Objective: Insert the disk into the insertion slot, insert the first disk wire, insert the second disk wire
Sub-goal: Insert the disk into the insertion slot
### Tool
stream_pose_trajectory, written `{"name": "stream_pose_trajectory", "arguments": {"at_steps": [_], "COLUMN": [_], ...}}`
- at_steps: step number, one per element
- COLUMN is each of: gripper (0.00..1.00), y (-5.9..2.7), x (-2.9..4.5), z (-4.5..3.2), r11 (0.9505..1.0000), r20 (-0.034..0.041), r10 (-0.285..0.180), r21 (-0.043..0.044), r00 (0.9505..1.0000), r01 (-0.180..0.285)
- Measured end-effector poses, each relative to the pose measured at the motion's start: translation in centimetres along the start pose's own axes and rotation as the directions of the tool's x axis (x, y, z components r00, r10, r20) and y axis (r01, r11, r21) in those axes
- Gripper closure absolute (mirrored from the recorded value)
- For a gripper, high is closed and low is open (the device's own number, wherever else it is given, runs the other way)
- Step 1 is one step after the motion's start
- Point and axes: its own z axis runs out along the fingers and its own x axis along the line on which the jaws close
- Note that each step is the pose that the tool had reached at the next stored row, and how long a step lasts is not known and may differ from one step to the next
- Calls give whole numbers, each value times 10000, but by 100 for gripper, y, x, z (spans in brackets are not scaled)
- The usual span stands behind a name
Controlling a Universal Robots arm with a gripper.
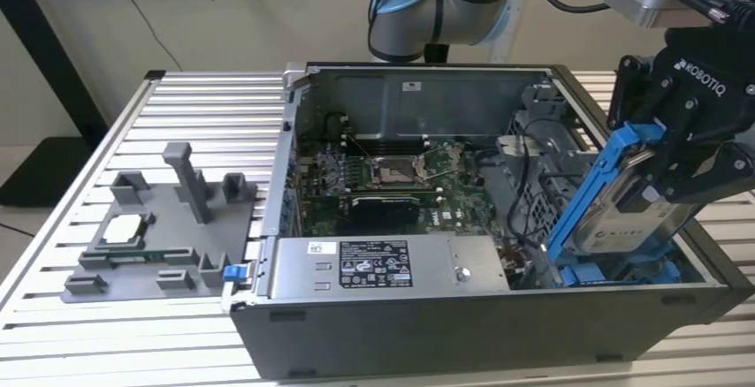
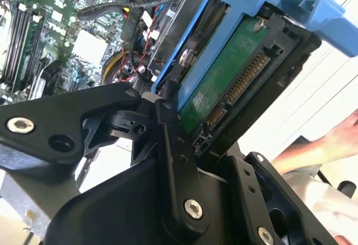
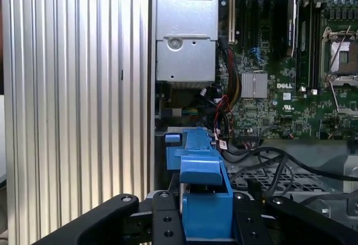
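Jaws pinching the blue-framed disk [image 1: 628,223] hold it steeply tilted above the computer case's [image 1: 472,334] insertion slot [image 1: 613,274], apparently angling its lower edge to enter.

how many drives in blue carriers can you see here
1: the disk is clamped in the gripper, tilted above the insertion slot at the exterior view's right. Another may be hidden deeper in the slot.

A robotics lab: open computer case [image 1: 472,338] on slatted aluminium bench [image 1: 106,352].
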Motion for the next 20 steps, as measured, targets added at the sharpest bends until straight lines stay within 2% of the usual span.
{"name": "stream_pose_trajectory", "arguments": {"at_steps": [8, 20], "gripper": [100, 100], "y": [-18, -33], "x": [-3, -13], "z": [37, 41], "r11": [10000, 10000], "r20": [8, 10], "r10": [-2, -1], "r21": [0, 0], "r00": [10000, 10000], "r01": [2, 1]}}
